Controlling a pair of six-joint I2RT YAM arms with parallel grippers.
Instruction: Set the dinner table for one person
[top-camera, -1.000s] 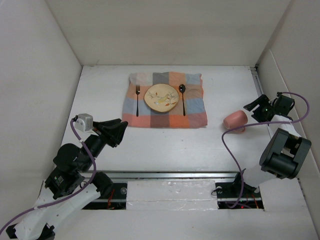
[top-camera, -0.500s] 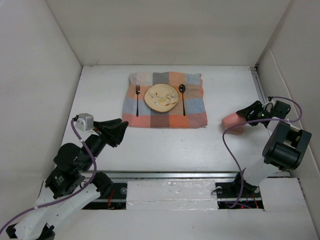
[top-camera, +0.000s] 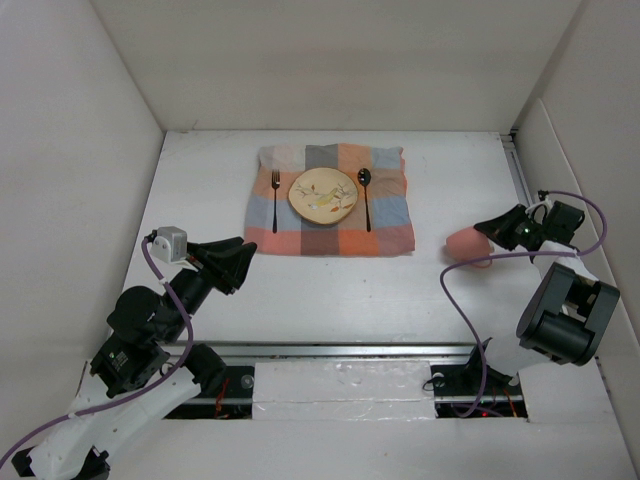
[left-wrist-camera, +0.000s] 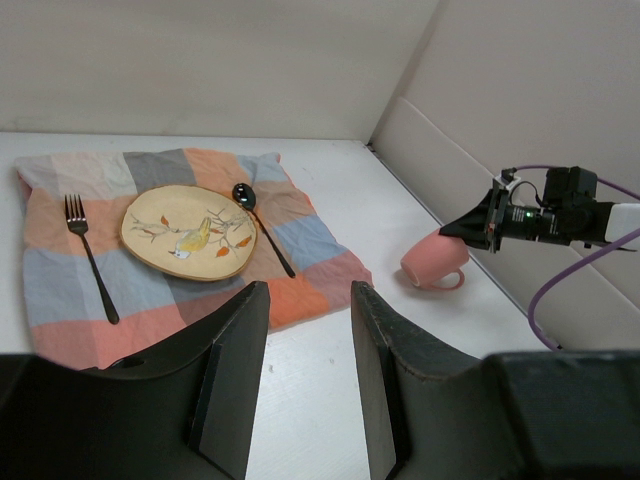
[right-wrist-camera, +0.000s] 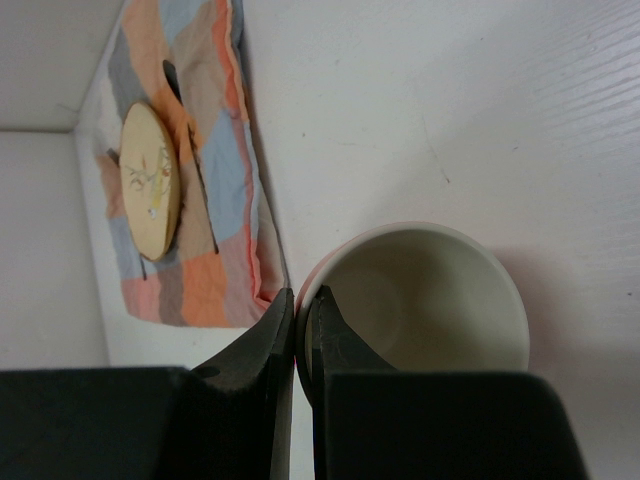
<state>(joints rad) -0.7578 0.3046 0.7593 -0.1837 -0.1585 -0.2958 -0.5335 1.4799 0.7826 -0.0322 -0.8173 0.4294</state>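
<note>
The white dinner table (top-camera: 330, 290) carries a checked cloth (top-camera: 385, 215) at its far middle. On the cloth sit a cream plate (top-camera: 323, 195), a fork (top-camera: 275, 200) to its left and a spoon (top-camera: 365, 195) to its right. A pink mug (top-camera: 465, 243) (left-wrist-camera: 432, 262) lies on its side to the right of the cloth. My right gripper (top-camera: 485, 233) (right-wrist-camera: 303, 300) is shut on the mug's (right-wrist-camera: 440, 300) rim, one finger inside and one outside. My left gripper (top-camera: 232, 262) (left-wrist-camera: 308, 292) hovers open and empty over the near left of the table.
White walls (top-camera: 80, 150) close in the table on the left, back and right. The right arm's purple cable (top-camera: 455, 290) loops over the table beside the mug. A metal rail (top-camera: 340, 350) runs along the near edge.
My right gripper has moved left to the mug's mouth and closed onto its rim. The left arm has stayed still.
</note>
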